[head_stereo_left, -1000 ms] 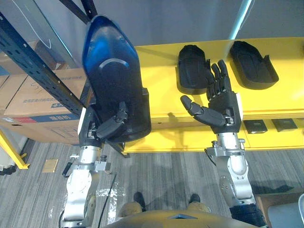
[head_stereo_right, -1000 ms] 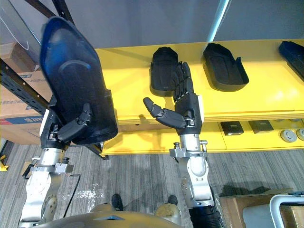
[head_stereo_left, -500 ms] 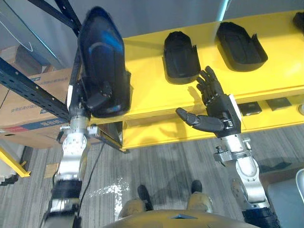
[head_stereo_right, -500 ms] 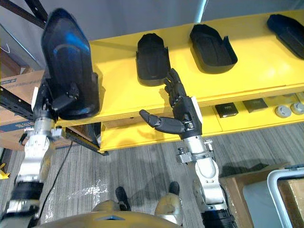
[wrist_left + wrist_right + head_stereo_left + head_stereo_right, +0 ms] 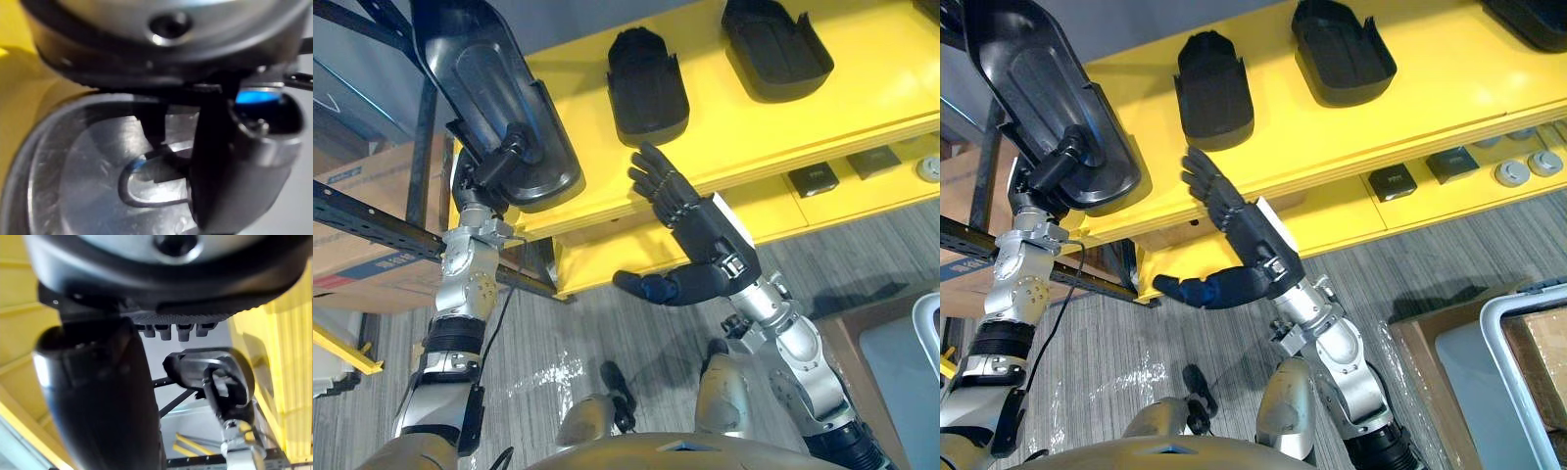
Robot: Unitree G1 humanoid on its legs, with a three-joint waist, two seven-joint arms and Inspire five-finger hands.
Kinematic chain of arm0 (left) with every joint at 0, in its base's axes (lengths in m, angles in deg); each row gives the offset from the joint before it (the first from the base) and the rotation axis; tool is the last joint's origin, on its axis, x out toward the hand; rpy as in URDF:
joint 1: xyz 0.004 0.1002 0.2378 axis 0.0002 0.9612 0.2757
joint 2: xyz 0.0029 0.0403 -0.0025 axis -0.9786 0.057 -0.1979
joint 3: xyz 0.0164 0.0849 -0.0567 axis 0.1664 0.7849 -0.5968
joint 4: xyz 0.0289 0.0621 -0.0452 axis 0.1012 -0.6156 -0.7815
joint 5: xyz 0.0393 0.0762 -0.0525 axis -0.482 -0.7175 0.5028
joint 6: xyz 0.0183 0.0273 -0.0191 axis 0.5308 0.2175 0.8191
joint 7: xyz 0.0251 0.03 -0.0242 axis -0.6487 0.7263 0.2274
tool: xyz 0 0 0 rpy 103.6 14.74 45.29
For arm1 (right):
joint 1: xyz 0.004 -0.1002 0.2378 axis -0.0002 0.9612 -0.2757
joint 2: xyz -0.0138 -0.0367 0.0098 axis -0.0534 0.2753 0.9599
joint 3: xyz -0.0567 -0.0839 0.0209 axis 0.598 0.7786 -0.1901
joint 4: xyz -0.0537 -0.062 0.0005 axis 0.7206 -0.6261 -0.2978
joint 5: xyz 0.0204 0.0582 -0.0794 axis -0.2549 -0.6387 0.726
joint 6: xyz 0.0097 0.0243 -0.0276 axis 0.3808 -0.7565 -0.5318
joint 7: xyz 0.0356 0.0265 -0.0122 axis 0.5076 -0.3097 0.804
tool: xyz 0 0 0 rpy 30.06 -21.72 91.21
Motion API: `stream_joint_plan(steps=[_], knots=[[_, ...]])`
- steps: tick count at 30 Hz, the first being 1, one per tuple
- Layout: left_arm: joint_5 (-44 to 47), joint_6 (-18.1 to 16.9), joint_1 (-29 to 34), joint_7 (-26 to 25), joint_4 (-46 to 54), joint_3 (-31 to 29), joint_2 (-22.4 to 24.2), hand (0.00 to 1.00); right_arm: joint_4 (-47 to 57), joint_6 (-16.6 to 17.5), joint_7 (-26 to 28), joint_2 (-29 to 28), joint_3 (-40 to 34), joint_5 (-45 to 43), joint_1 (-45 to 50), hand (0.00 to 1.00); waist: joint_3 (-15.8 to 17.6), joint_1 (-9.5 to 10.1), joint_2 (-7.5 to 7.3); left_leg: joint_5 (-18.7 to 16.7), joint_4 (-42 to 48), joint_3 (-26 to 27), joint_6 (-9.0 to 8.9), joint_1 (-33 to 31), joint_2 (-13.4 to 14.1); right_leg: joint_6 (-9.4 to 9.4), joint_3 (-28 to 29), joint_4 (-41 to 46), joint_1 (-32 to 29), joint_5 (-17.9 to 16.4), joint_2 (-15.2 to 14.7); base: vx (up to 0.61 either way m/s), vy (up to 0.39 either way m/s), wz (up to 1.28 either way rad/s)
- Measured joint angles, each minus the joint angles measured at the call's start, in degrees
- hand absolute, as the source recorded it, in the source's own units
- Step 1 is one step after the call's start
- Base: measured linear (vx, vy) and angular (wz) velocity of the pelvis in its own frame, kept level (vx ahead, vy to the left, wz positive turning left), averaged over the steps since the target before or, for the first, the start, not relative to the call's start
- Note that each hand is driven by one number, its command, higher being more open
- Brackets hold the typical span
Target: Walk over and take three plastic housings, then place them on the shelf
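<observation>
My left hand (image 5: 495, 166) is shut on a large black plastic housing (image 5: 481, 90), with the thumb curled over its lower rim. The housing is held tilted above the left end of the yellow shelf (image 5: 724, 127), and its glossy surface (image 5: 98, 186) lies under the thumb in the left wrist view. Two more black housings (image 5: 647, 84) (image 5: 775, 46) lie on the shelf top, and a third (image 5: 1531, 10) lies at the far right. My right hand (image 5: 693, 227) hovers open in front of the shelf edge, fingers spread, holding nothing.
A dark metal rack (image 5: 372, 211) with cardboard boxes (image 5: 347, 181) stands to the left. Small black parts (image 5: 813, 179) and round pieces (image 5: 1510, 172) lie on the lower yellow shelf. A grey bin (image 5: 1503, 343) and brown cardboard (image 5: 1420, 343) sit on the floor at lower right.
The view has shifted closer to the shelf. My left hand has tilted the housing further over the shelf's left end. The right hand has dropped and rotated, thumb now pointing left.
</observation>
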Motion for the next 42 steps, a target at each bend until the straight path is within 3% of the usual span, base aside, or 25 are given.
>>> stream_joint_plan(steps=[3,8,19,20,29,33,42], knots=[[-0.52,1.1,-3.06,-2.37,-1.26,0.88,-0.02,0.0,0.3,-1.66,-0.24,0.0,2.36,0.01,-0.7,1.0,0.87,0.46,-1.07,-0.04,1.98,0.94,0.07,-1.46,0.7,-0.01,-0.4,1.05,-0.5,0.0,-0.26,0.0,-0.033,0.16],[-0.71,2.58,-6.9,-6.73,-1.43,0.34,-2.85,0.0,0.79,-2.55,-1.85,0.27,4.87,0.09,-2.44,1.0,3.36,1.0,-0.86,-1.25,4.09,2.41,-0.19,-3.74,1.5,-0.02,-0.33,1.57,-1.96,0.01,-0.42,-0.02,-0.011,0.03],[-12.1,12.15,-11.54,-8.55,-1.35,-0.5,-6.39,0.0,6.43,-2.79,-7.03,0.46,7.22,1.0,-2.05,1.0,4.18,2.23,-0.66,-1.41,5.97,3.49,-0.04,-4.55,2.46,-0.01,-0.86,1.83,-1.93,-0.03,-0.39,0.0,-0.007,0.02],[-13.05,12.87,-11.71,-8.36,-1.47,-0.5,-6.89,1.0,6.6,-2.91,-7.45,0.47,7.31,1.01,-1.86,1.0,4.18,2.25,-0.65,-1.41,5.97,3.48,-0.04,-4.52,2.46,-0.01,-0.89,1.83,-1.87,-0.03,-0.4,0.0,0.0,0.0],[-21.18,17.4,-13.68,-6.73,-3.2,-0.56,-8.73,1.0,6.63,-4.09,-8.65,0.47,8.79,1.0,-0.12,1.0,4.18,2.48,-0.65,-1.42,5.96,3.52,-0.05,-4.21,2.44,-0.02,-0.95,1.81,-1.49,-0.02,-0.45,0.0,0.0,0.0],[-22.15,19.32,-15.42,-8.97,-5.15,-0.56,-8.73,1.0,6.65,-4.95,-8.72,0.46,8.8,0.99,0.24,1.0,4.18,2.24,-0.65,-1.43,5.86,3.78,-0.06,-3.54,2.45,-0.02,-0.78,1.77,-0.91,-0.02,-0.42,-0.01,-0.006,-0.04],[-22.69,19.89,-15.99,-10.7,-7.17,-0.6,-8.53,1.0,6.72,-5.21,-8.67,0.41,8.95,0.99,0.49,1.0,4.15,1.86,-0.61,-1.5,5.78,4.47,-0.03,-2.61,2.47,0.03,-0.35,1.63,-0.31,0.04,-0.32,0.0,-0.002,-0.03]])
